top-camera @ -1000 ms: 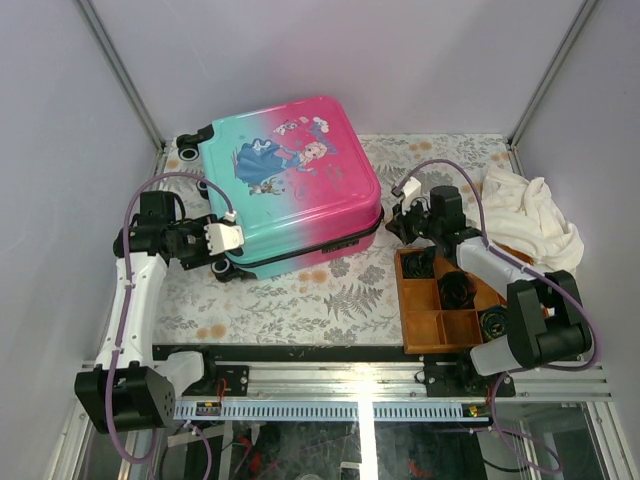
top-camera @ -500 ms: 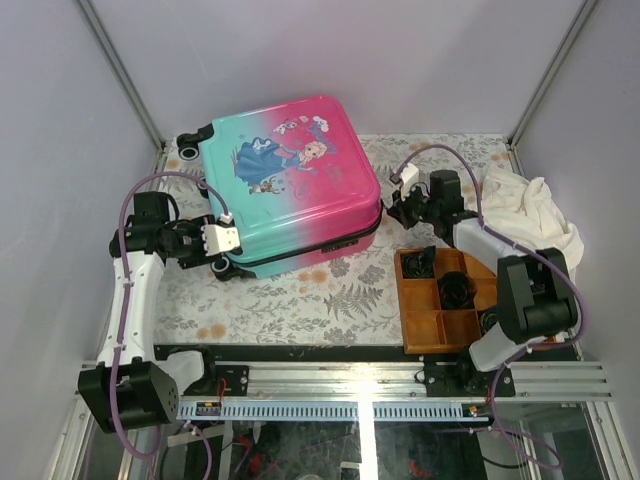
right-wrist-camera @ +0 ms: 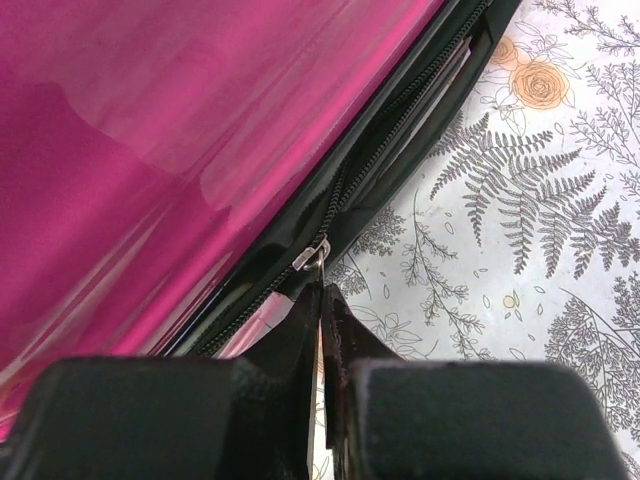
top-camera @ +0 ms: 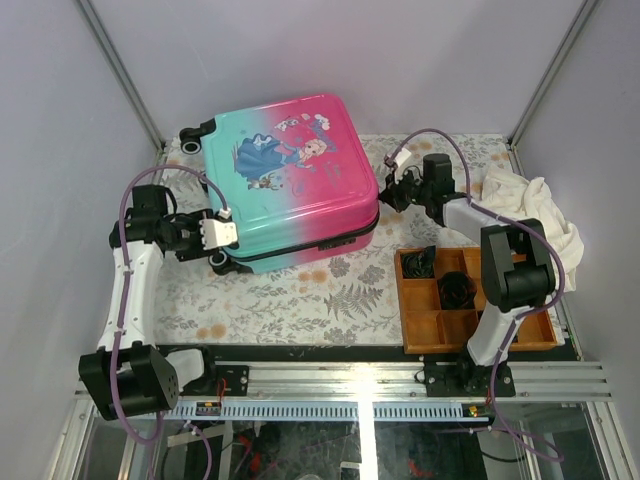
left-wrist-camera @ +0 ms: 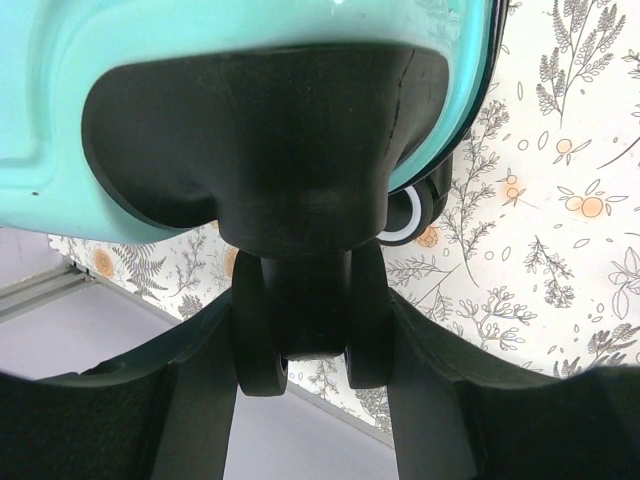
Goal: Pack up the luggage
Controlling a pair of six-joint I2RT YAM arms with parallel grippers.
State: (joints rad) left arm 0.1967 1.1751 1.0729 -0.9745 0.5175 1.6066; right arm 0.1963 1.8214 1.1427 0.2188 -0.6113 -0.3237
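Left gripper [top-camera: 222, 235] clamps a wheel [left-wrist-camera: 258, 330] of the luggage [top-camera: 300, 180] and right gripper [right-wrist-camera: 322, 290] pinches its zip pull [right-wrist-camera: 312, 253], which a crooked tug could slip free.

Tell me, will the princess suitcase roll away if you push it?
Probably not: the luggage lies flat on its side, and the left gripper clamps one wheel. Its glossy hard shell looks stiff, so it would likely slide in one piece.

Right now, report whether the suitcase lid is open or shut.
Shut: the luggage shells meet, no lining shows. Right gripper pinches the zipper pull; how far zipped, cannot tell.
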